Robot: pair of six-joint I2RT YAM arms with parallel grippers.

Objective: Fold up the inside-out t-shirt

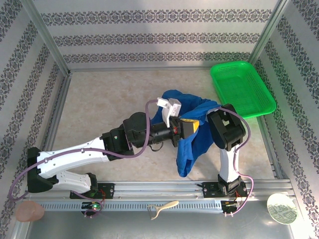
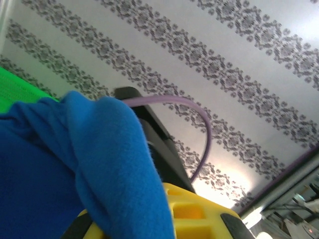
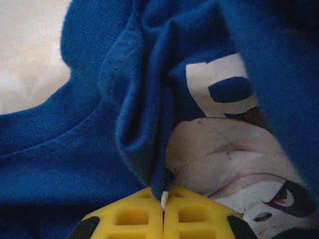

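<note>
From above you see one t-shirt (image 1: 189, 149), hanging between the two arms right of the table's middle, with one green basket (image 1: 242, 88) behind it. The right wrist view adds the print. There the right gripper (image 3: 163, 201) pinches a fold. The left gripper (image 1: 191, 127) is closed on cloth too.

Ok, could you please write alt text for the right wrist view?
The yellow right claw is shut on a fold of the royal-blue t-shirt. Its ribbed collar curves at left; a pale chest graphic and lettering show at right.
</note>
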